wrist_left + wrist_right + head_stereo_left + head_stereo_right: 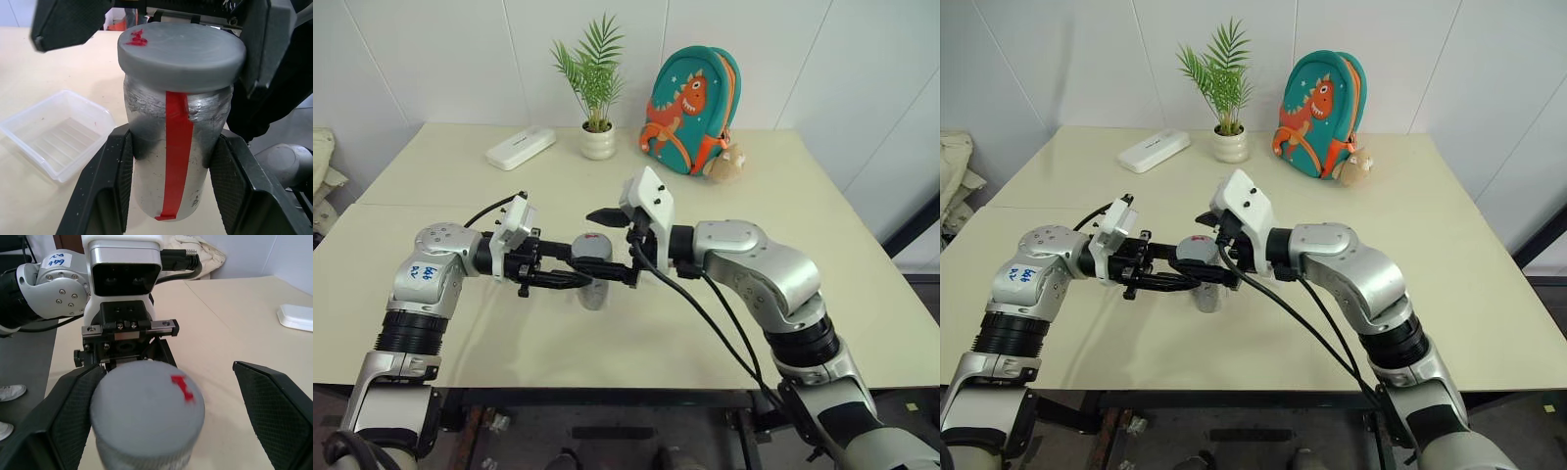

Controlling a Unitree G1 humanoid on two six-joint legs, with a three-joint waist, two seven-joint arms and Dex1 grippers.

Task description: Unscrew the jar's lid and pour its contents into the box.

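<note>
Jar point(178, 161), centre of frame in head views, held above counter point(607, 333): looks light, stiff metal, smooth, likely slippery. Best hold on body low, lid rim for twisting.
Left claw point(171, 186) clamped on jar body, below lid point(182, 49), fingers either side of red stripe.
Right claw point(161, 396) wide open, fingers flanking lid, not touching.
Box point(56, 132) on counter just behind jar, empty.

We see the jar point(591, 262) held above the table point(705, 333) between both arms (lid point(182, 48) on top); the box point(54, 132) lies beside it.
</note>
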